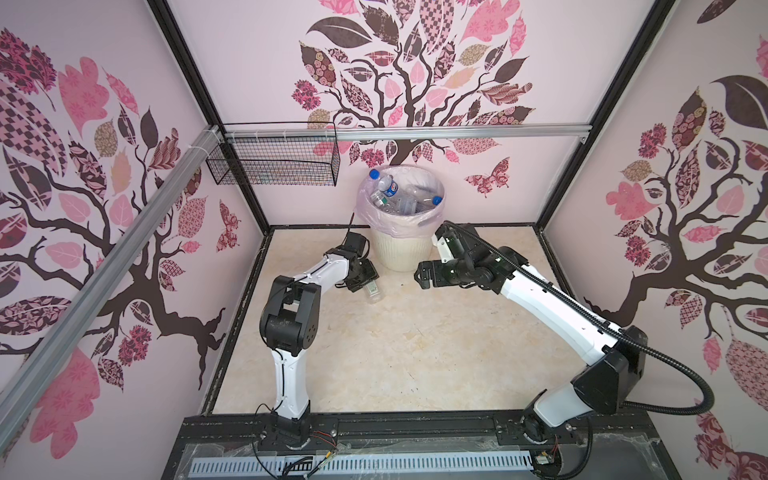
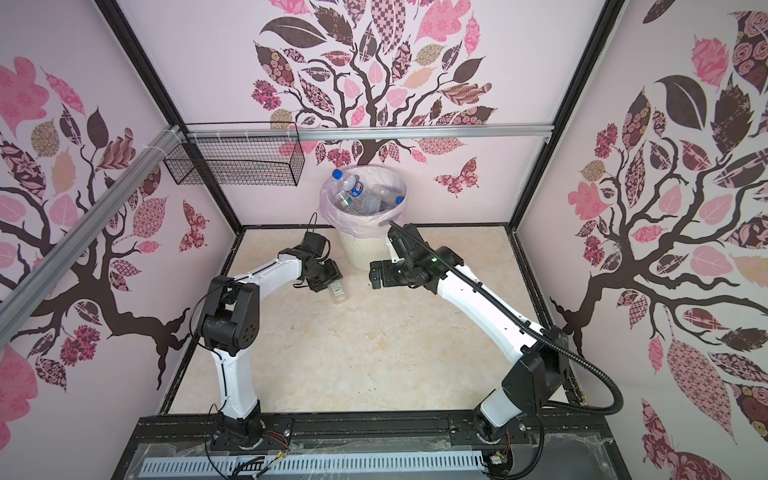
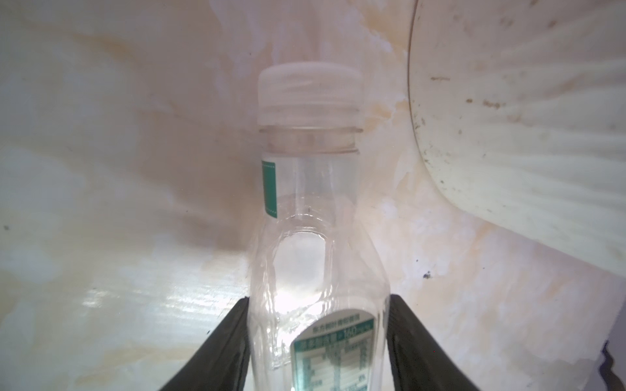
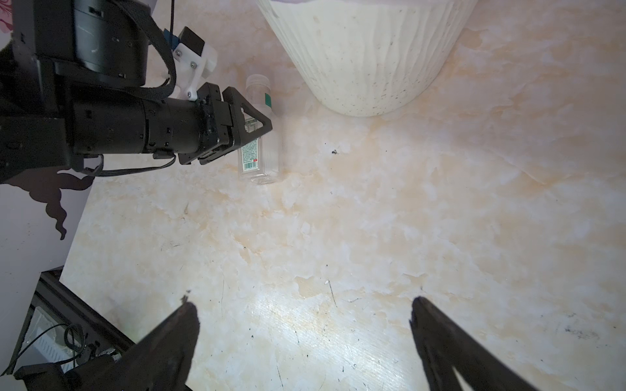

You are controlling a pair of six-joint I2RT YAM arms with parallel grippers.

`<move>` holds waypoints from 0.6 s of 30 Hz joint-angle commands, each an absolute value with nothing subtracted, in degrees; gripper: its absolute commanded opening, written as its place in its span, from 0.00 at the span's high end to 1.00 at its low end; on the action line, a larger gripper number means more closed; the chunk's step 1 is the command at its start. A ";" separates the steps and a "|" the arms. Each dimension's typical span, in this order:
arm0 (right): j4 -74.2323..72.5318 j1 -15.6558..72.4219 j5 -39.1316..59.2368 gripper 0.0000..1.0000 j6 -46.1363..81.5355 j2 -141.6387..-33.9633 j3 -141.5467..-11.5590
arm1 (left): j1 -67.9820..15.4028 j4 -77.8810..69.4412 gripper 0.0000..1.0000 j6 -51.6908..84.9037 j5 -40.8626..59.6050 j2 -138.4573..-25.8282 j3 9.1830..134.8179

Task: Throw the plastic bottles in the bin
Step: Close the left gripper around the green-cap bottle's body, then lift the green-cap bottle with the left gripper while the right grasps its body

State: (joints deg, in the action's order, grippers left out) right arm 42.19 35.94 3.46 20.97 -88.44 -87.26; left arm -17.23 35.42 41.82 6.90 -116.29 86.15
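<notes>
A clear plastic bottle (image 1: 374, 292) (image 3: 305, 203) with a white cap and a green-and-white label lies on the floor just left of the bin (image 1: 401, 251). My left gripper (image 1: 362, 279) (image 3: 318, 301) reaches down over it. Both of its fingers press against the bottle's sides, as the right wrist view also shows (image 4: 261, 159). The cream ribbed bin with its pink bag holds several bottles (image 1: 386, 188) (image 2: 353, 189), some with blue caps. My right gripper (image 1: 419, 276) (image 4: 305, 304) hangs open and empty to the right of the bin's foot, above bare floor.
A black wire mesh basket (image 1: 274, 163) hangs from the aluminium rail at the back left. Patterned walls close the cell on three sides. The bin's wall (image 3: 508, 135) stands close beside the held bottle. The marbled floor (image 1: 395, 353) stretches toward the arm bases.
</notes>
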 commanded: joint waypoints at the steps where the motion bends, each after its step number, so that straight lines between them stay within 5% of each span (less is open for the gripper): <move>1: 42.23 36.20 3.43 0.01 20.92 -86.92 -86.81 | -17.58 44.33 0.36 38.88 2.64 -119.37 87.45; 11: 41.85 36.16 3.23 0.00 21.27 -86.52 -86.22 | -17.63 46.50 0.31 36.49 2.42 -121.58 88.92; 18: 41.49 36.15 3.69 0.01 21.79 -86.76 -86.39 | -17.32 45.26 0.45 37.15 2.90 -118.78 87.13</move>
State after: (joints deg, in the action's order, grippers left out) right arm 41.65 35.94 3.49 21.21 -88.33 -86.54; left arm -17.65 42.65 37.34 3.88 -119.42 88.33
